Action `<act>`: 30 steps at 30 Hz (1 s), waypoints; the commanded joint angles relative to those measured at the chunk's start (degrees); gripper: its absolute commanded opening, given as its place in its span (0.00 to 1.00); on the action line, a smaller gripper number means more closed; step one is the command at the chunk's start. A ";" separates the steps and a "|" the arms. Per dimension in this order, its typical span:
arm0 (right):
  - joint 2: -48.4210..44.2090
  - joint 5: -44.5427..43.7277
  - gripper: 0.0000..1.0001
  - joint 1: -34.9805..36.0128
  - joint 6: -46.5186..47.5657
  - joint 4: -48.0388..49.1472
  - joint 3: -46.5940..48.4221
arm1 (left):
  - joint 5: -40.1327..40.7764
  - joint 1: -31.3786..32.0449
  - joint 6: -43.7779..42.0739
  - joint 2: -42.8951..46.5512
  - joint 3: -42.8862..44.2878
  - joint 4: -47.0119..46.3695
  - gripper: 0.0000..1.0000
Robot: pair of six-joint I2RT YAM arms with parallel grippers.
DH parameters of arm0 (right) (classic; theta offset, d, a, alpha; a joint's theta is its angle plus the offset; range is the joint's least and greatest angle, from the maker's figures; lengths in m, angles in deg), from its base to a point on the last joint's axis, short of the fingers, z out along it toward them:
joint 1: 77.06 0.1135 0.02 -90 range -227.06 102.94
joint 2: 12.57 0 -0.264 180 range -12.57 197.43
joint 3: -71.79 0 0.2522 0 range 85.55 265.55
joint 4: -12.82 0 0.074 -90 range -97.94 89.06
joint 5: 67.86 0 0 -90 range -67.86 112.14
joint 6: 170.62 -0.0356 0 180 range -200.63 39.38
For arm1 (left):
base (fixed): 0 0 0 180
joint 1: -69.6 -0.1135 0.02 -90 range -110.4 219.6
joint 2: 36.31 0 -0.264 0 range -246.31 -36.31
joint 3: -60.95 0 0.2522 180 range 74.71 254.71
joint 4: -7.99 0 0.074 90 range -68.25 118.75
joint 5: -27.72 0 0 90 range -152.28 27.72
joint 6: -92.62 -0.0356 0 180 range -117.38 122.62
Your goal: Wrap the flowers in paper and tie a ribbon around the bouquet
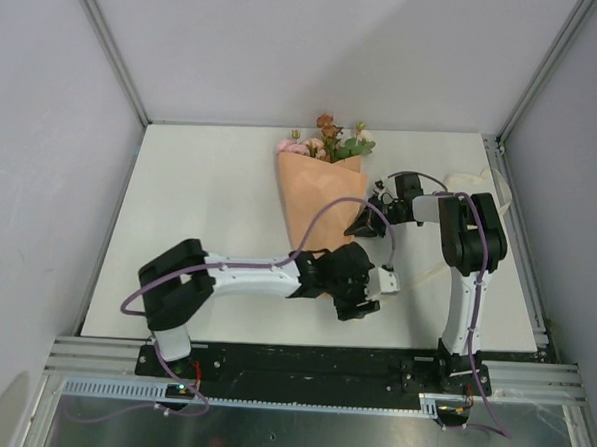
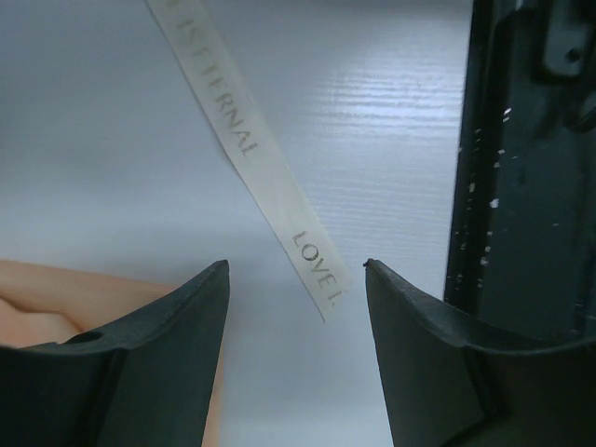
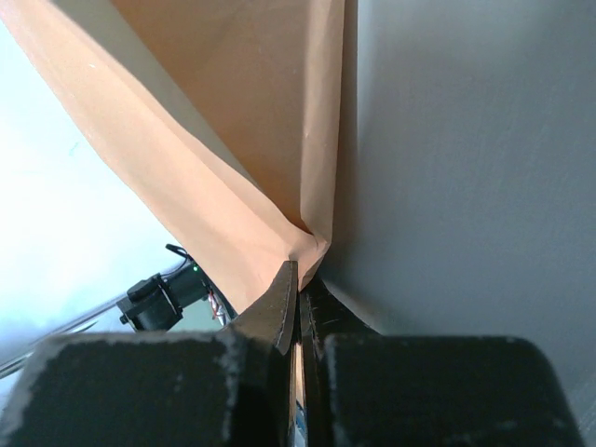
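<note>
The bouquet [image 1: 320,200] lies on the white table [image 1: 209,219] as a peach-orange paper cone. The flowers [image 1: 328,140], pink, orange and cream, stick out of its far end. My right gripper [image 3: 300,272] is shut on the folded edge of the paper [image 3: 233,140], at the cone's right side [image 1: 359,225]. My left gripper [image 2: 296,265] is open by the cone's narrow near end [image 1: 367,292], with nothing between its fingers. The printed cream ribbon [image 2: 270,177] lies flat on the table, its cut end just beyond the left fingertips. A corner of paper [image 2: 56,298] shows at lower left.
More cream ribbon [image 1: 471,180] is bunched at the table's back right, behind the right arm [image 1: 473,238]. A dark upright part [image 2: 521,186] fills the right side of the left wrist view. Metal frame rails [image 1: 523,235] border the table.
</note>
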 commanded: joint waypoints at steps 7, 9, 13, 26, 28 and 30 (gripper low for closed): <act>1.67 -1.21 0.00 0.03 1.69 -0.71 1.22 | 13.91 4.73 -9.23 -10.71 5.48 1.07 0.65; 1.66 -1.21 0.00 0.04 1.69 -0.75 1.22 | 14.47 5.56 -10.04 -11.80 4.69 1.06 0.65; 1.61 -1.09 0.00 -0.07 1.80 -0.93 1.22 | 13.84 5.99 -9.81 -13.00 2.97 1.56 0.65; 1.61 -1.70 0.00 -0.52 2.10 -1.18 1.22 | 7.58 2.96 -15.54 -11.70 1.38 5.94 0.01; 1.75 -1.51 0.00 -0.42 2.08 -1.11 1.22 | 6.55 2.50 -16.19 -9.41 0.74 5.99 0.00; 1.77 -1.38 0.00 -0.29 2.07 -0.98 1.22 | 4.54 1.62 -15.75 -6.79 0.49 6.04 0.00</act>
